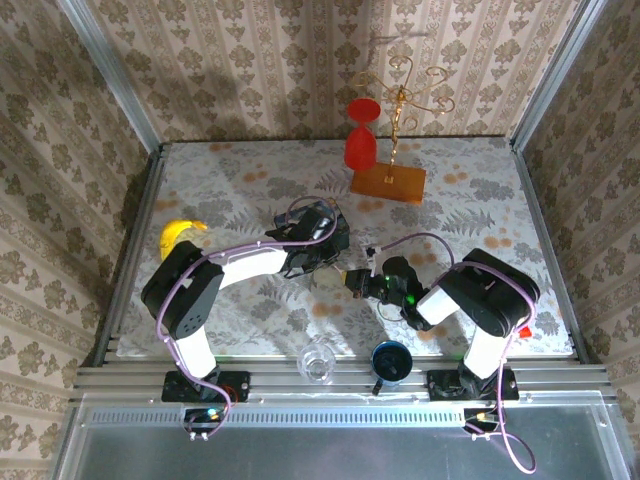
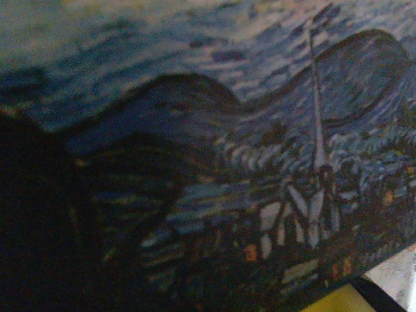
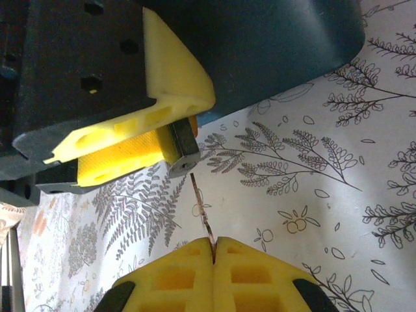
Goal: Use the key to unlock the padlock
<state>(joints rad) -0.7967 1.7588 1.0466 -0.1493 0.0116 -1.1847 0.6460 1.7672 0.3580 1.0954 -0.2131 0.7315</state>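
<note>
Yellow right pincer [image 3: 214,242] closed on key [image 3: 201,207], left pincer [image 3: 181,133] clamping padlock [image 3: 184,148] beside blue tin [image 2: 195,130]

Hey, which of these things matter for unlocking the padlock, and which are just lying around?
For the job: tiny dark padlock with a silvery part; thin metal key; blue swirl-painted tin beside the lock.
Lying about: yellow banana; red goblet; gold wire stand on a wooden base; clear glass tumbler; dark blue cup.
</note>
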